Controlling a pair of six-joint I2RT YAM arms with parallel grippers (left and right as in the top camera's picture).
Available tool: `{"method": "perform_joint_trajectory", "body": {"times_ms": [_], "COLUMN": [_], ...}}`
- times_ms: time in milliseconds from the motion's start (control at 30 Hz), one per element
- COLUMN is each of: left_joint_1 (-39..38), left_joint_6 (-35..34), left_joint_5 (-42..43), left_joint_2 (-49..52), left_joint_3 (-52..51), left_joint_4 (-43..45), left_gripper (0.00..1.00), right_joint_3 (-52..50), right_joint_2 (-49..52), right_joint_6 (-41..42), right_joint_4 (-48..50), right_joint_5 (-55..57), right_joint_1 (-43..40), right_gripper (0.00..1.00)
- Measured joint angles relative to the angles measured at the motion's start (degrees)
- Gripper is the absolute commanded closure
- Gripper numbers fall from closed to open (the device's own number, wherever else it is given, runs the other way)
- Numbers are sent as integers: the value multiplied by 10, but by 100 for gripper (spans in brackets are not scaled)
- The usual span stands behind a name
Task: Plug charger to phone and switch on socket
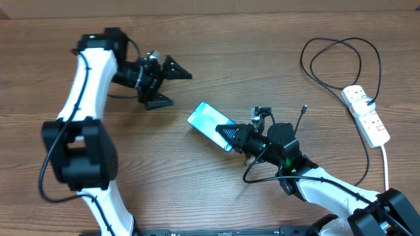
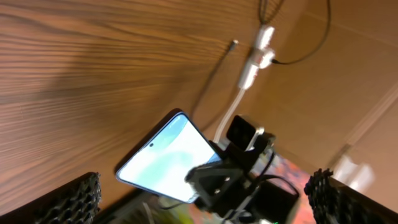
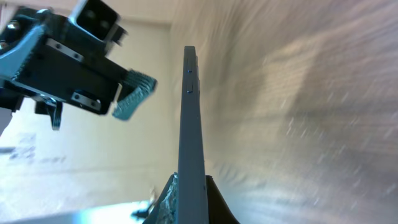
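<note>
Over wooden table, right fingers pinch phone; left fingers gape.

Setting: we read this as a robotics lab station. Two white-and-black robot arms, the left arm and the right arm, stand at a wood-grain table, each with exposed black cabling along its links. The left wrist view shows a small camera mounted on the right arm. The items present look like test props: a phone and a white socket strip.
</note>
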Motion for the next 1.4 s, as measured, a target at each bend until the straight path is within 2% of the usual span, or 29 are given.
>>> {"method": "perform_joint_trajectory", "body": {"times_ms": [100,267,500,600,867,1067,1200,1367,1400], "left_joint_1": [19,36,35,35,33,15,-2,-32,-38], "left_joint_6": [17,29,32,31,-3,-46,-104,-206,-229], "left_joint_5": [-63,-163,-202,-210,-238,-242,-242,-230,-225], "left_joint_2": [-56,-179,-336,-377,-413,-421,-440,-465,-469], "left_joint_3": [0,0,2,3,3,-17,-92,-233,-262], "left_joint_4": [-17,-21,-23,-32,-106,-119,-98,-5,14], "left_gripper": [0,0,0,1,0,0,0,1,3], "right_joint_3": [0,0,0,0,0,0,0,0,0], "right_joint_2": [0,0,0,0,0,0,0,0,0], "right_joint_6": [30,143,366,433,437,436,436,437,436], "right_joint_4": [0,0,1,5,63,67,67,67,67], "right_joint_5": [-43,-92,-144,-159,-174,-175,-179,-178,-179], "right_joint_1": [0,0,0,0,0,0,0,0,0], "right_gripper": [96,96,96,96,96,96,96,96,96]}}
